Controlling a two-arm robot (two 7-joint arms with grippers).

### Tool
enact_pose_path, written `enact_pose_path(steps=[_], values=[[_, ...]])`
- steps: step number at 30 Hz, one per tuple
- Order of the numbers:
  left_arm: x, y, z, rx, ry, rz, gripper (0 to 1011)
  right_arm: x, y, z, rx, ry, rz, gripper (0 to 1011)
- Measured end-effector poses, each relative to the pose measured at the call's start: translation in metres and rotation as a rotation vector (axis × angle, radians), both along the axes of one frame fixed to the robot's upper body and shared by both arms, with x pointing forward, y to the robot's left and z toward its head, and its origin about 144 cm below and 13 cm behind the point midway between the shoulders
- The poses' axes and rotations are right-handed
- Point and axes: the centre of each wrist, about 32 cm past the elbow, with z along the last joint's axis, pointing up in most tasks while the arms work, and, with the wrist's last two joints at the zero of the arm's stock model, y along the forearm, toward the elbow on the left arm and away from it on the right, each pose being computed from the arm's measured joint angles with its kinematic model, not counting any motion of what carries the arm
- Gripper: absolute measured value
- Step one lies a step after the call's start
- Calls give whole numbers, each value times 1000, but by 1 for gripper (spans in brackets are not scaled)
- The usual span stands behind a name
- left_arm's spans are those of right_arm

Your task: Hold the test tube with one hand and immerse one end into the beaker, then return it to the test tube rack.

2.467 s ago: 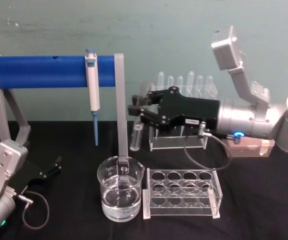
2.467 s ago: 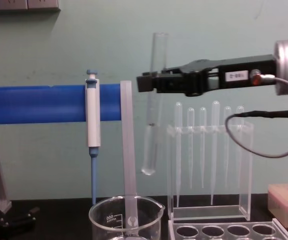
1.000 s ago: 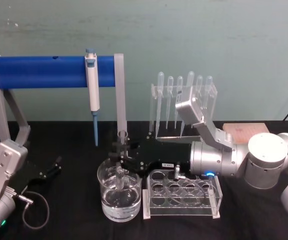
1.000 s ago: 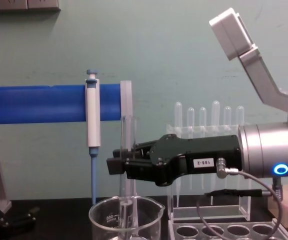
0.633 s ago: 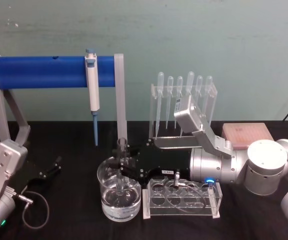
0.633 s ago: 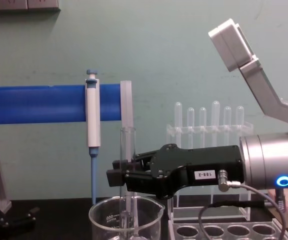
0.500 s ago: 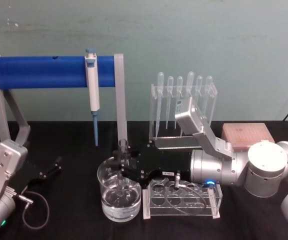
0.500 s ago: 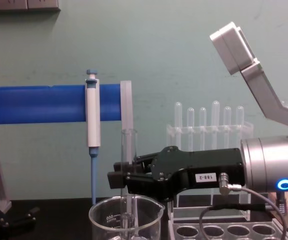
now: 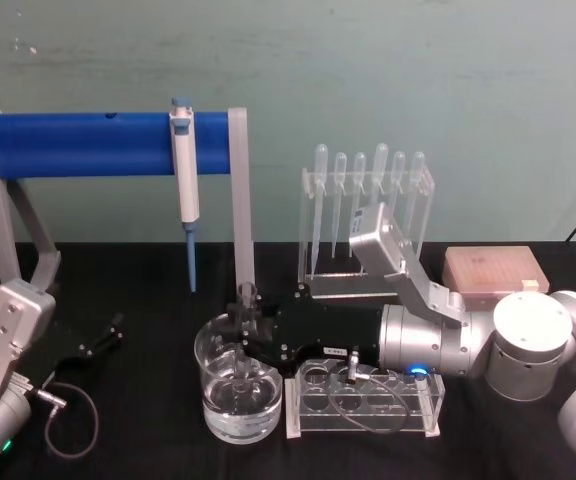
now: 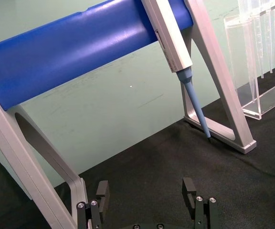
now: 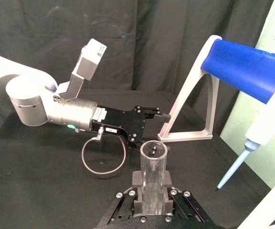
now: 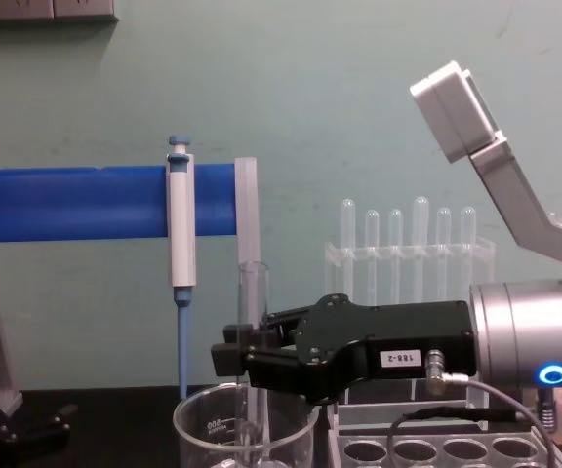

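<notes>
My right gripper [image 9: 244, 336] is shut on the clear test tube [image 9: 246, 298] and holds it upright over the beaker [image 9: 218, 400]. The tube's lower end reaches down inside the beaker, which holds clear liquid. In the chest view the tube [image 12: 253, 297] rises above the black right gripper [image 12: 234, 359] and drops below the beaker's rim [image 12: 198, 429]. The right wrist view looks down the tube's open mouth [image 11: 153, 164] between the fingers [image 11: 138, 180]. My left gripper [image 9: 103, 337] rests open on the black table at the far left, and nothing lies between its fingers [image 10: 190, 188].
A blue-barred stand [image 9: 108, 143] with a hanging white-and-blue pipettor [image 9: 185, 180] rises just behind the beaker. A clear tube rack [image 9: 363, 395] sits right of the beaker, under my right wrist. Behind it stand a pipette rack [image 9: 368, 215] and a pink box [image 9: 493, 268].
My right gripper has sunk over the beaker. The tube has gone down into the beaker. The left arm has stayed still.
</notes>
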Motion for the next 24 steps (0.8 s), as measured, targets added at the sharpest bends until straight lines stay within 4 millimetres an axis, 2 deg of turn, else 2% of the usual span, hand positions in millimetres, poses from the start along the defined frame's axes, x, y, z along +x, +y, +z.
enact_pose_path(steps=[24], values=[[0,0,0,0,0,0,1000,3,-1,-11,21,20,-17,225]])
